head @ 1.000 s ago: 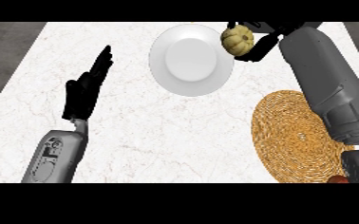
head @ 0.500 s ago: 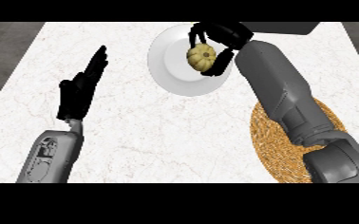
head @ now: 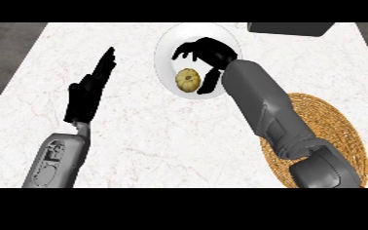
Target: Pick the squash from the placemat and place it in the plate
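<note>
Squash [head: 188, 80] has left the right hand [head: 211, 51], lying in the plate [head: 197, 30].

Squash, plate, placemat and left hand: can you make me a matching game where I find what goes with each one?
Things:
1. squash
2. plate
3. placemat
4. left hand

Clues:
A. woven and golden-brown, at the right
B. white and round
C. yellow, lying in the plate
D. black, open, fingers straight

Pairs: 1-C, 2-B, 3-A, 4-D
</note>
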